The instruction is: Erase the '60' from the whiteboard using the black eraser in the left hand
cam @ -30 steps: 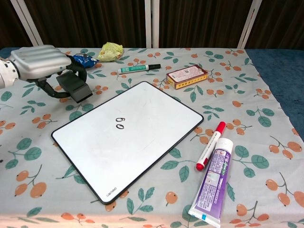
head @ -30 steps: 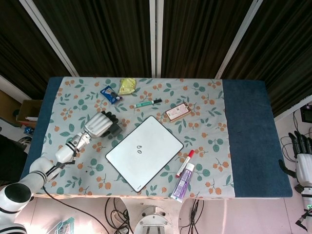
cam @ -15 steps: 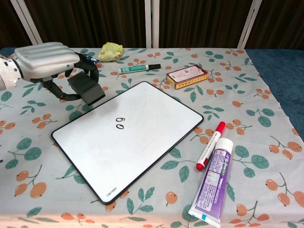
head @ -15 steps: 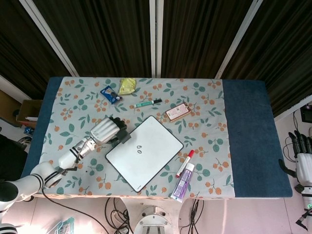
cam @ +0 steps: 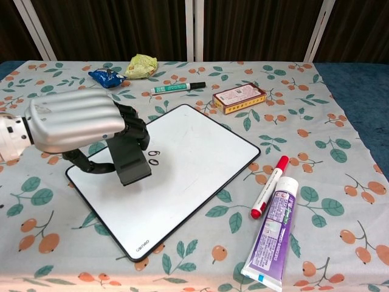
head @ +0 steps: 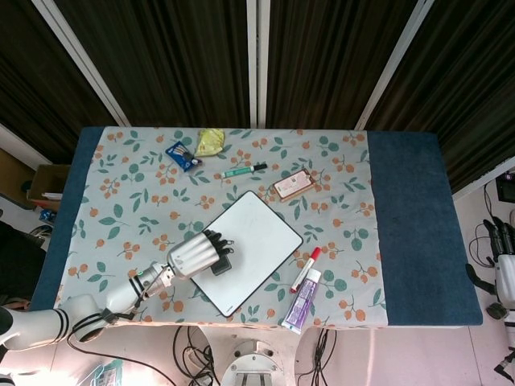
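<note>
The left hand (cam: 76, 120) has moved from the cloth at the board's 10 o'clock and now hangs over the whiteboard (cam: 182, 164), its fingers curled around the black eraser (cam: 129, 159). The eraser, a matte rectangular block, is held tilted just left of the '60' (cam: 153, 158) and hides part of it. The hand's back is ribbed silver, its fingers dark. The board is a glossy white slab with a thin black rim and rounded corners. At 3 o'clock, off the table, the right hand (head: 506, 261) is raised with fingers pointing up; their spread I cannot tell.
</note>
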Controlling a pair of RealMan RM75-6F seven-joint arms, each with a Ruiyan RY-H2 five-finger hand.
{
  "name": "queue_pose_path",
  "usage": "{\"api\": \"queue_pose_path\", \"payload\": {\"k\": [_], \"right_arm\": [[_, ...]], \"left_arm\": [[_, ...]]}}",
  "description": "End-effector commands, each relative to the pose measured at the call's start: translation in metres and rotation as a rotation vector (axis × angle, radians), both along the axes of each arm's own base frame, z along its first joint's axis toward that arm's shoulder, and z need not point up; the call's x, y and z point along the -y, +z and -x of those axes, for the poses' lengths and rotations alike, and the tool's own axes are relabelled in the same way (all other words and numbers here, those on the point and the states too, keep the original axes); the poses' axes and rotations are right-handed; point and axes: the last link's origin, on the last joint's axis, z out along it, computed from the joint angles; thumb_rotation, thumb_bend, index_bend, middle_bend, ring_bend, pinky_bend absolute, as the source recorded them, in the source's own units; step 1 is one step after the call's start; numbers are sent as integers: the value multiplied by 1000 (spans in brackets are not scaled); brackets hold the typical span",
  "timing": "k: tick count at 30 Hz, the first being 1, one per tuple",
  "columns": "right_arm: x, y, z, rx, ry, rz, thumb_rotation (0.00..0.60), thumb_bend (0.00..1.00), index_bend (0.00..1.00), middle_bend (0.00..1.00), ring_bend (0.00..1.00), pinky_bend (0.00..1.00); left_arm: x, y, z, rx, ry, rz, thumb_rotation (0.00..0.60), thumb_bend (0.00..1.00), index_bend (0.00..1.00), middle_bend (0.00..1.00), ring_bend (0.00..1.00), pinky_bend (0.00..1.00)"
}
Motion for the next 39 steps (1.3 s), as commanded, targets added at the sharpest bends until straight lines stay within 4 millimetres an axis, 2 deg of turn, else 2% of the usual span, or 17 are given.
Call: {"api": "queue_pose_path", "payload": {"k": [1, 20, 30, 39], "right_arm": [[0, -1, 1, 0, -2, -2, 600, 211, 0, 0, 0, 0], [3, 0, -2, -3, -4, -2, 600, 214, 0, 0, 0, 0], [3, 3, 0, -9, -11, 0, 600, 214, 0, 0, 0, 0], [3, 4, 1, -9, -13, 2, 600, 215, 0, 0, 0, 0]], "left_arm": [[0, -6, 3, -10, 13, 3, 600, 370, 611, 565, 427, 560], [-17, -34, -5, 15, 72, -3, 600, 373, 615, 569, 430, 560], [-34, -53, -32, 38, 72, -9, 600, 374, 623, 578, 438, 569], [-52, -60, -42, 34, 107, -31, 600, 378, 624, 579, 438, 569]]}}
